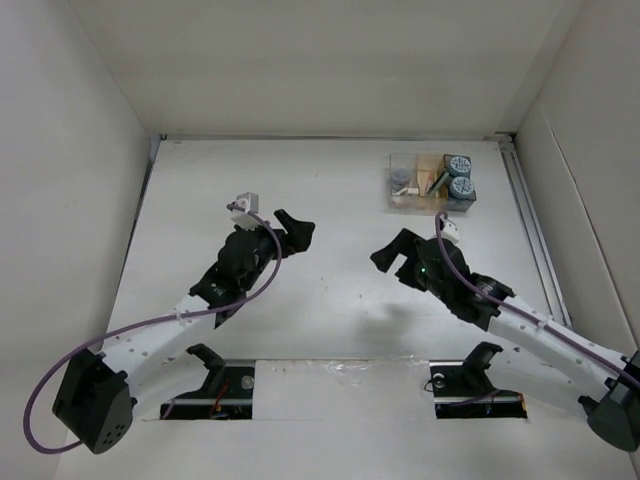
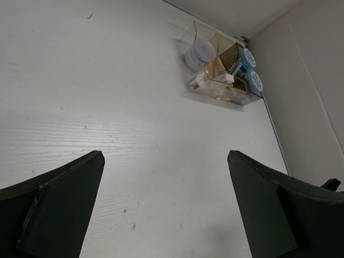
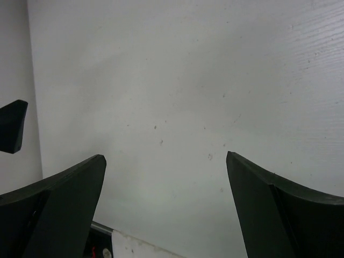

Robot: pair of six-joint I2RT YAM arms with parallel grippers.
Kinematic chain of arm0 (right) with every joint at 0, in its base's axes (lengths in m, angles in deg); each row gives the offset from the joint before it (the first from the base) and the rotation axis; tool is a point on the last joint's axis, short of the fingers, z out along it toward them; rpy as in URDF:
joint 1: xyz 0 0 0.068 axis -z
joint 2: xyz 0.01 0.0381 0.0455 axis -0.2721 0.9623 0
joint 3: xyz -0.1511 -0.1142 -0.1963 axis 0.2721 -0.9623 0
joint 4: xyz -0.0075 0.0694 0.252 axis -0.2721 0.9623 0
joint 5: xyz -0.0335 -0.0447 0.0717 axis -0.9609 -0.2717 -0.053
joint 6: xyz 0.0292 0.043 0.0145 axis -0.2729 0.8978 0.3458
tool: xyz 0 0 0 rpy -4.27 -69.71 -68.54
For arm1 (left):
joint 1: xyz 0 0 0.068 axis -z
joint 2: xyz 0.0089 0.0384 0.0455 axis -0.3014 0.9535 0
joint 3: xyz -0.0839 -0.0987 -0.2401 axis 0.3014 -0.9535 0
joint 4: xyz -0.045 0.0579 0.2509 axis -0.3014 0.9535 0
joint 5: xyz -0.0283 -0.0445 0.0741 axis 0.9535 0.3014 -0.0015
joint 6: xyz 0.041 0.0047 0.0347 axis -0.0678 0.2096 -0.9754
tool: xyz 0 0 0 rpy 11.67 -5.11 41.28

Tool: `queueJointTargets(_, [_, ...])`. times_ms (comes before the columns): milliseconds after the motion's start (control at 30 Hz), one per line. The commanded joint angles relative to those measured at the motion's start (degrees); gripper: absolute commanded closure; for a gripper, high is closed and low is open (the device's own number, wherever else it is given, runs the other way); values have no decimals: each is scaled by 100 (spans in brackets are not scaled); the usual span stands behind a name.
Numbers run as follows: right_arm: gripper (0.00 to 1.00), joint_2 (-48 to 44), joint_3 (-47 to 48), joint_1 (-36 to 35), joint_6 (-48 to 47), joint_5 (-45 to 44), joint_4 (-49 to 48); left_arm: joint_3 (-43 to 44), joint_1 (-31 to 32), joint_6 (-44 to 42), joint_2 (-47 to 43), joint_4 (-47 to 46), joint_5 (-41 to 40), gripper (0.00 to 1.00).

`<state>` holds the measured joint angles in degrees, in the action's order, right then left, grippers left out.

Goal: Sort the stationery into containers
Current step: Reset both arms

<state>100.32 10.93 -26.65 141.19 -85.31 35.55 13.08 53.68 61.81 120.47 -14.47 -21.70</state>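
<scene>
The left gripper [image 1: 298, 232] sits left of centre in the top view, and its own camera shows its two dark fingers [image 2: 59, 207] at the lower corners of the frame, spread wide. Only bare white table [image 1: 330, 190] lies between them, so it holds nothing and touches nothing. The right gripper [image 1: 388, 250] sits right of centre in the top view, its jaws just as wide apart in its wrist view. The fingers [image 3: 279, 209] frame empty table surface and grip nothing. The organiser tray [image 1: 430, 180] stands in the upper right of the top view, near the far wall and well apart from both grippers. Two blue-grey rolls [image 1: 460, 176] stand in its right-hand dark section, and a small purplish-grey pot [image 1: 400, 177] in its clear left section. The left wrist view shows the tray [image 2: 220, 70] more closely at the upper right of its frame. There the clear walls, the tan middle part, the pot [image 2: 201, 52] and the printed ends of the rolls [image 2: 250, 70] are plain, though the smaller contents of the middle section are too jumbled to name. The right wrist view misses the tray entirely. It shows only table, a white side wall [image 3: 13, 64] at the left and a dark tip [image 3: 12, 124] at the left edge, which is a finger of the left gripper.
</scene>
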Motion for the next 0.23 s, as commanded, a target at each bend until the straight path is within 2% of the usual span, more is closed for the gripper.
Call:
queueJointTargets(0, [0,-366,-52,-151,278,-324,60,-68,-28,-89,-196,-208,106,0])
queueJointTargets(200, [0,-428,-53,-265,341,-552,174,-174,-28,-142,-319,-270,45,0])
